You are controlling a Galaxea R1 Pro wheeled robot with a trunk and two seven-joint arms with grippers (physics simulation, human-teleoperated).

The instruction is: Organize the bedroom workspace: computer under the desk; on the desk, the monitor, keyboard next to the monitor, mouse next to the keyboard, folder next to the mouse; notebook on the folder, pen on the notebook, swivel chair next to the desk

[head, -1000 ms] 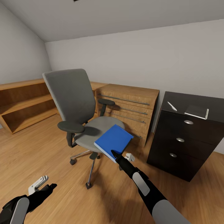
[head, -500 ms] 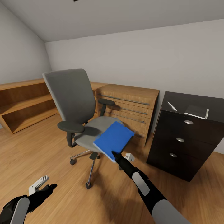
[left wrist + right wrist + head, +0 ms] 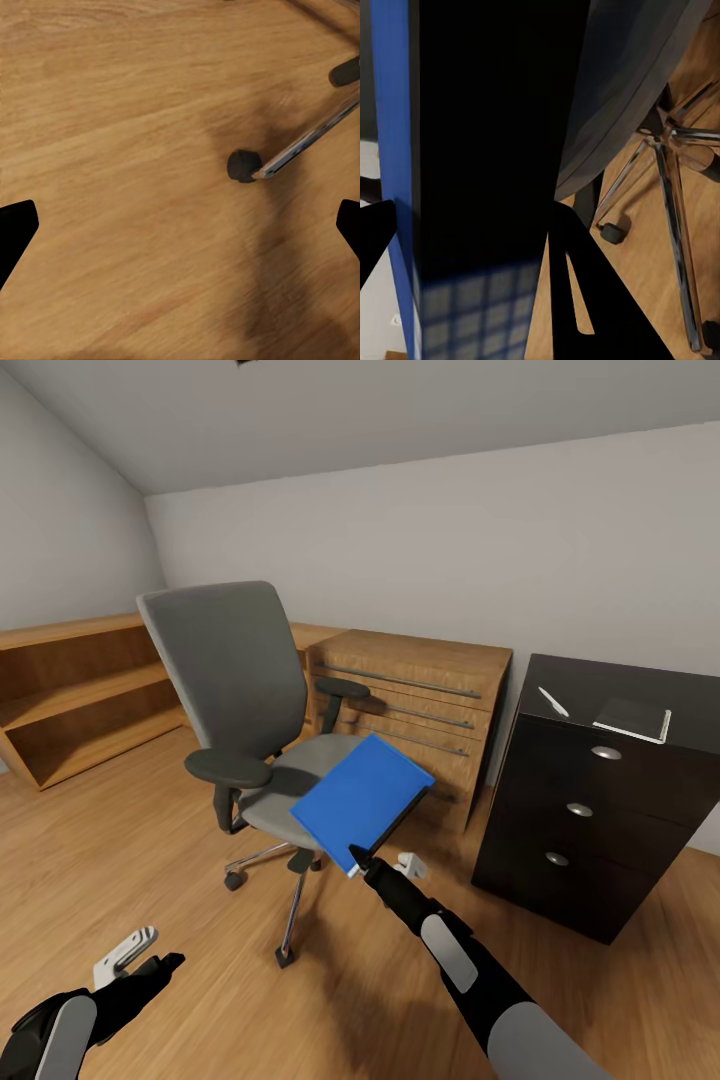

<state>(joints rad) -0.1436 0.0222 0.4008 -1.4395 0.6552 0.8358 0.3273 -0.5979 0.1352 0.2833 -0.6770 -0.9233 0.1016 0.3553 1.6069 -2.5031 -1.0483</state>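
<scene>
1. Up tilts the blue folder [image 3: 363, 797] compared with a second ago: its far edge now stands higher and its near corner has lifted off the seat front, and the right arm has drawn slightly left with it.
2. Right gripper [image 3: 357, 857] is clamped on the folder's near corner, with the cover slanting up and away over the right front of the seat; in the right wrist view the folder [image 3: 472, 172] runs between the two dark fingers [image 3: 585, 300], blue edge along one side.
3. Swivel chair [image 3: 250, 710] sits just behind and left of the folder, grey seat partly under it, both armrests out, backrest upright.
4. Chair base legs and casters spread over the wooden floor [image 3: 180, 880]; one caster [image 3: 244, 165] on a chrome leg shows in the left wrist view, with bare boards all round it.
5. Left gripper [image 3: 140, 960] hangs low over the floor at the near left, fingers spread apart and holding nothing, well apart from the chair.
6. Right of the chair stands a wooden drawer unit [image 3: 415, 705], and a black cabinet [image 3: 600, 800] just beside it; there's a narrow gap between the two.
7. On the black cabinet's top lie a pen [image 3: 553, 702] and, near it, a notebook [image 3: 633, 718].
8. Open floor stretches left toward low wooden shelving [image 3: 80, 690] along the wall.
</scene>
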